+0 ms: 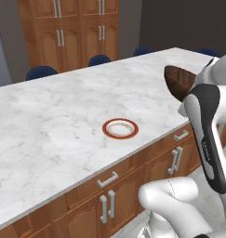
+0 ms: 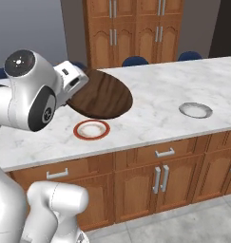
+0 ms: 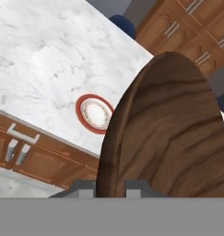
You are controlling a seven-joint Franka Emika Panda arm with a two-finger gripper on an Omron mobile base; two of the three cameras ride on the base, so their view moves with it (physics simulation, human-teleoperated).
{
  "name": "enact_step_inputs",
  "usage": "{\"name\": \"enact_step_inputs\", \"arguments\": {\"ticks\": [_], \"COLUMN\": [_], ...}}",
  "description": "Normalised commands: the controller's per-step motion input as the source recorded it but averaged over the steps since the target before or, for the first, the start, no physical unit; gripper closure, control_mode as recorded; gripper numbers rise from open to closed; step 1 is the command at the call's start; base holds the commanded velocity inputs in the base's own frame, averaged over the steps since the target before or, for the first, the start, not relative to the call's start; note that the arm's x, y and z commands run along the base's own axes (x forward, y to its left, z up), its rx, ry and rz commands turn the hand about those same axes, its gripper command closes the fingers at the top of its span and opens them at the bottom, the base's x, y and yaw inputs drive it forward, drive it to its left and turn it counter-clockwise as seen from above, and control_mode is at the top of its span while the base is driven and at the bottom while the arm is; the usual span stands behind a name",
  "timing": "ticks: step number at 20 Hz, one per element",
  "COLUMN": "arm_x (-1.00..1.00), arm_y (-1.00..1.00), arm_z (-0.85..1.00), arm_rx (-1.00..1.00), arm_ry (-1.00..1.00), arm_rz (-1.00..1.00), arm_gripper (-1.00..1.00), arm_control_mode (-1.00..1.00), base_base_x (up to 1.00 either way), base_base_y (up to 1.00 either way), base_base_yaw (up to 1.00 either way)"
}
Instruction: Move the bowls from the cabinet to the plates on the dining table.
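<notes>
**Wooden bowl held above the marble surface**

Marble, white with grey veins, forms the long surface (image 1: 63, 116) over brown drawers. The pincer (image 3: 110, 185) is pressed together on the rim of the dark wood-grained bowl (image 2: 103, 97), which is carried tilted on edge above the surface. The white arm is bent over the near edge. A red-rimmed plate (image 1: 120, 128) lies flat below; a grey plate (image 2: 195, 110) lies well apart.
</notes>
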Motion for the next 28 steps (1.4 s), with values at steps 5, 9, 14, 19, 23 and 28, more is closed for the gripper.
{"name": "enact_step_inputs", "arguments": {"ticks": [5,9,14,19,23,28], "arm_x": [0.27,0.27,0.27,0.29,0.26,0.24], "arm_y": [0.00,0.00,0.05,0.21,0.22,0.13], "arm_z": [-0.26,-0.26,-0.22,-0.16,-0.11,-0.10], "arm_rx": [0.00,0.00,-0.07,-0.17,-0.18,-0.08], "arm_ry": [0.06,0.04,0.04,0.13,0.13,0.08], "arm_rz": [0.10,0.09,0.09,0.06,0.04,0.04], "arm_gripper": [1.00,1.00,1.00,1.00,1.00,1.00], "arm_control_mode": [-1.00,-1.00,-1.00,-1.00,-1.00,-1.00], "base_base_x": [0.00,0.00,0.00,0.00,0.00,0.00], "base_base_y": [0.00,0.00,0.00,0.00,0.00,0.00], "base_base_yaw": [0.00,0.00,0.00,0.00,0.00,0.00]}}
